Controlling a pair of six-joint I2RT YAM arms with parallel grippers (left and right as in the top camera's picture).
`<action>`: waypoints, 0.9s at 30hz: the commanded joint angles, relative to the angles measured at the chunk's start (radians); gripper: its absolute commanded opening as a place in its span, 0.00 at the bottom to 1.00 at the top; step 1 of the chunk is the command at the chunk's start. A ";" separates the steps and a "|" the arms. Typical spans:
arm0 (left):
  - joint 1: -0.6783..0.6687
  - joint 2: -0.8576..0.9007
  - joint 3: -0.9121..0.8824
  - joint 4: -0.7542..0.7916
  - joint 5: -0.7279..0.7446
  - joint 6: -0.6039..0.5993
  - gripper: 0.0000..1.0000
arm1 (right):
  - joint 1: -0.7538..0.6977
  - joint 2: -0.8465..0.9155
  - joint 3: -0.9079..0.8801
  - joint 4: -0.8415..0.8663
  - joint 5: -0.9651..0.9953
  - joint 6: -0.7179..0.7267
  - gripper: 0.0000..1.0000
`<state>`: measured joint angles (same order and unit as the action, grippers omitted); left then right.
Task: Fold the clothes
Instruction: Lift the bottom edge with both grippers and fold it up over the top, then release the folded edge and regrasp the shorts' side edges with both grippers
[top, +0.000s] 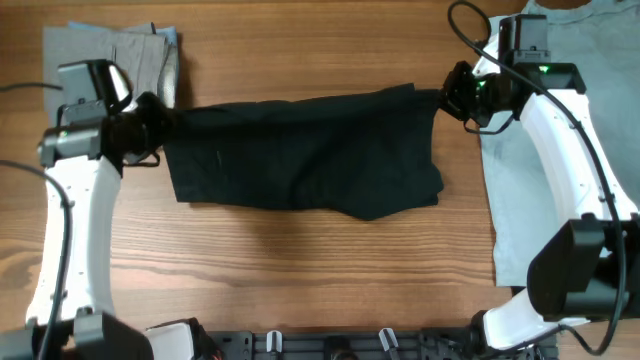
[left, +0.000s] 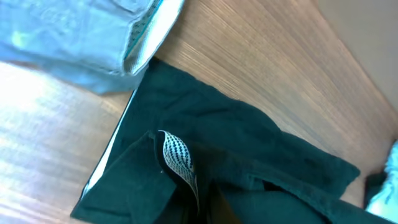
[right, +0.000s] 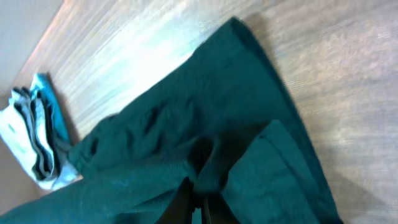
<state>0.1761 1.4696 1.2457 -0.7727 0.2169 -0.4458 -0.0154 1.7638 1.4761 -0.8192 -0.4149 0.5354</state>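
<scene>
Overhead: dark garment (top: 300, 150) lies at the centre of the table (top: 300, 270), spread flat, apparently unfolded. Left gripper (top: 158, 127) and right gripper (top: 447, 97) are each clamped on an upper corner. A folded grey pile (top: 135, 55) already sits beside it. Left wrist: fabric bunched, checked label (left: 177, 155) exposed. Right wrist: corner gathered, creased.

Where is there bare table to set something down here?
The widest bare wood of the table lies on the near side of the black garment. A narrower strip runs beyond the garment, from the folded grey pile to the right hand. Crowded: the right edge under the pale grey cloth, and the corner by the left hand.
</scene>
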 joint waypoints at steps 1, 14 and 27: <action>-0.002 0.066 0.005 0.026 -0.175 0.047 0.05 | -0.029 0.032 0.003 0.053 0.146 0.024 0.04; -0.004 0.192 0.004 0.101 -0.201 0.047 0.24 | -0.027 0.050 0.003 0.084 0.257 0.041 0.50; -0.011 0.197 0.002 0.027 -0.117 0.167 0.58 | -0.030 0.051 0.003 -0.061 0.261 -0.146 1.00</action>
<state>0.1711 1.6642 1.2457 -0.7322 0.0578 -0.3775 -0.0467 1.7954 1.4761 -0.8398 -0.1741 0.4500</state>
